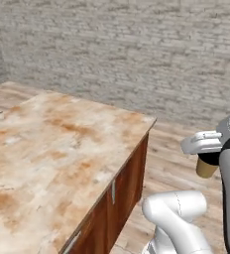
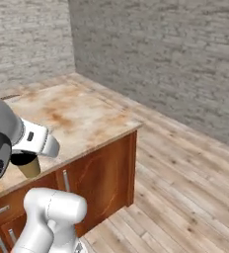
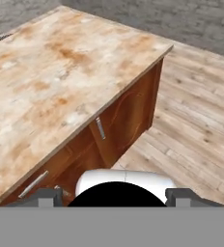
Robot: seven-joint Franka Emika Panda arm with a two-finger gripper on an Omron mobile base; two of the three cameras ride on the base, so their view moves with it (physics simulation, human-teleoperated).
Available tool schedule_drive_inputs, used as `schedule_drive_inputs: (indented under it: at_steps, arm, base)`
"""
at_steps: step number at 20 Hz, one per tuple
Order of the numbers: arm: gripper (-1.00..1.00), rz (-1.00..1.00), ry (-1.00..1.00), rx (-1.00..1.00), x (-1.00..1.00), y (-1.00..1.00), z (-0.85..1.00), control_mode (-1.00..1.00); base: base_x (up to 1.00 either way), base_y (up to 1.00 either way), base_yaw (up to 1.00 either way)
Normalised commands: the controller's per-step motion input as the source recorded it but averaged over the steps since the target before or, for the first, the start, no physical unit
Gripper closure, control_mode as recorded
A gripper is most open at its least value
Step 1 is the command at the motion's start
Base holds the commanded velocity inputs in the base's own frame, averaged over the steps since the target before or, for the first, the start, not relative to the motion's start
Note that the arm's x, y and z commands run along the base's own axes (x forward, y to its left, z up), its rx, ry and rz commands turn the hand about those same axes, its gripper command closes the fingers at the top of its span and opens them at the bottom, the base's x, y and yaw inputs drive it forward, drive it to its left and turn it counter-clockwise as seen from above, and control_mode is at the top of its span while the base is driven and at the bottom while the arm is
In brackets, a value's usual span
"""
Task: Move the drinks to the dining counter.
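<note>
The jaws clamp the paper cup [image 1: 206, 167] upright, rim up, over the floor off the worktop's [image 1: 62, 144] corner. From the hand, its dark mouth [image 3: 116, 194] sits between the fingertips [image 3: 46, 197].

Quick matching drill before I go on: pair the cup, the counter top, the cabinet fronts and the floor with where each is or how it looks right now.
Things:
1. cup
2. counter top
3. cabinet fronts
4. floor

Descriptions:
A. reddish-brown wood with metal handles
B. pale planks
C. held in the hand, off the counter
D. beige with rust veins

Pairs: 1-C, 2-D, 3-A, 4-B
</note>
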Motion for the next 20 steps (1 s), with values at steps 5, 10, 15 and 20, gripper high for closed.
schedule_drive_inputs:
  at_steps: [5, 10, 15, 20]
  arm:
    - [1.00, 0.00, 0.00, 0.00, 0.00, 0.00, 0.00, 1.00]
    - [1.00, 0.00, 0.00, 0.00, 0.00, 0.00, 0.00, 1.00]
    - [1.00, 0.00, 0.00, 0.00, 0.00, 0.00, 0.00, 1.00]
    - [1.00, 0.00, 0.00, 0.00, 0.00, 0.00, 0.00, 1.00]
  base:
    - [0.69, 0.06, 0.76]
    - [0.51, 0.03, 0.83]
    - [0.49, 0.01, 0.85]
    - [0.89, 0.30, 0.37]
